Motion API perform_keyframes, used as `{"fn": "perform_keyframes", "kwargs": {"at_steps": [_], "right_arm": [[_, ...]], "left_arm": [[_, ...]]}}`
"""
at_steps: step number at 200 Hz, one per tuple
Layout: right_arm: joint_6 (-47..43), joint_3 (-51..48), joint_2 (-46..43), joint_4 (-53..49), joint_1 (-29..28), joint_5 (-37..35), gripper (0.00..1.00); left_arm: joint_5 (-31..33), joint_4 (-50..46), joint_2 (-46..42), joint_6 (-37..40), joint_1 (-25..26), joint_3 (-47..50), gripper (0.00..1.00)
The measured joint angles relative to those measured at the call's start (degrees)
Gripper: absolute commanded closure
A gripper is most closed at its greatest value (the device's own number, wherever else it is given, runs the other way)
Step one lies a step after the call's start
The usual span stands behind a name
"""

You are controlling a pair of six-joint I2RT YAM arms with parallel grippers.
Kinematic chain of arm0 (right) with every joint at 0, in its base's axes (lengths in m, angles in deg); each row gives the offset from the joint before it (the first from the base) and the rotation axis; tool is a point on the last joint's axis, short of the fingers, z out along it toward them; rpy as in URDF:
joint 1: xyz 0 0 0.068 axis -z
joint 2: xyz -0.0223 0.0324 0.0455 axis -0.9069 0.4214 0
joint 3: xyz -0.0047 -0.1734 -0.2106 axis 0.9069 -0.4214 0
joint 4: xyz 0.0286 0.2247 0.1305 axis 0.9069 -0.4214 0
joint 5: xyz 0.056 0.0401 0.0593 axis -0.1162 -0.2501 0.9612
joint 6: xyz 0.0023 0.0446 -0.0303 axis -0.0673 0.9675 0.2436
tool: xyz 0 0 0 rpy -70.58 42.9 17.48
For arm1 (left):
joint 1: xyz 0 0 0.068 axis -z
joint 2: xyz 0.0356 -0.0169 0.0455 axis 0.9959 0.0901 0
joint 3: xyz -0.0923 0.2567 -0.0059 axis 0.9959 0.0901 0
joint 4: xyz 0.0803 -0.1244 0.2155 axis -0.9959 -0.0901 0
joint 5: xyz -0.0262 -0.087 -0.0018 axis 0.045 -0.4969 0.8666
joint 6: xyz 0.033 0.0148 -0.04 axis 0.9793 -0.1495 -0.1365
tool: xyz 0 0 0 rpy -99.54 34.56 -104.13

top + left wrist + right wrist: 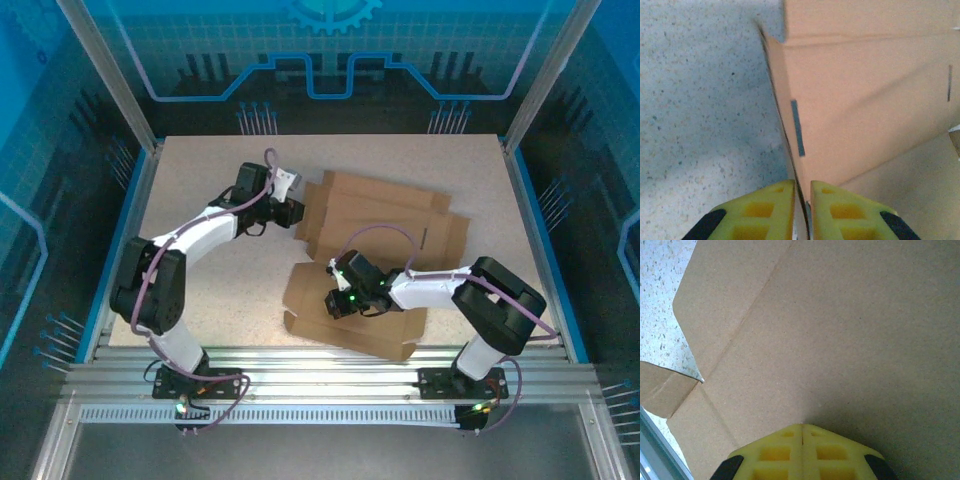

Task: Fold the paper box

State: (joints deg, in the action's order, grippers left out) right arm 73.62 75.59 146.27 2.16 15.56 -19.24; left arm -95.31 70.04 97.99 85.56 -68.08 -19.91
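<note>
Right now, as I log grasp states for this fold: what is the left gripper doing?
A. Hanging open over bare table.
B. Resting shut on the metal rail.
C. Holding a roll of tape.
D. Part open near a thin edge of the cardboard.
D: in the left wrist view the left gripper is part open near a flap edge of the paper box.

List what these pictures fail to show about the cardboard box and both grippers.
Top view: the white right arm covers part of the brown cardboard box.
Left wrist view: the bottom edge cuts off the yellow-fingered left gripper.
Right wrist view: whether the shut right gripper touches the cardboard.
</note>
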Motion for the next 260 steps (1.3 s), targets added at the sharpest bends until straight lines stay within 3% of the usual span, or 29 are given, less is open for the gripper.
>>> {"fn": "perform_keyframes", "kwargs": {"at_steps": [47, 76, 96, 144, 226, 260], "right_arm": [[0.2, 0.2, 0.0, 0.2, -1.0, -1.9, 1.0], [0.2, 0.6, 0.5, 0.4, -1.2, -2.3, 1.0], [0.2, 0.9, 0.8, 0.7, -1.3, -2.3, 1.0], [-0.2, 0.9, 1.6, 2.4, -1.4, -1.9, 1.0], [-1.0, 1.3, 3.3, 5.1, -1.4, 0.2, 1.0], [-1.4, 1.4, 3.4, 5.3, -1.4, 0.5, 1.0]], "left_arm": [[2.0, 3.7, -5.9, -1.0, 1.3, 9.9, 0.85], [4.3, 2.8, -5.7, -2.3, 1.8, 9.5, 0.77], [4.9, -3.1, -1.6, -2.7, 1.5, 1.7, 0.74], [3.3, -14.3, 11.3, -2.8, -0.9, -19.6, 0.48], [3.4, -32.2, 31.4, -2.4, -3.6, -44.8, 0.35], [3.4, -35.8, 35.4, -1.5, -4.2, -48.8, 0.33]]}}
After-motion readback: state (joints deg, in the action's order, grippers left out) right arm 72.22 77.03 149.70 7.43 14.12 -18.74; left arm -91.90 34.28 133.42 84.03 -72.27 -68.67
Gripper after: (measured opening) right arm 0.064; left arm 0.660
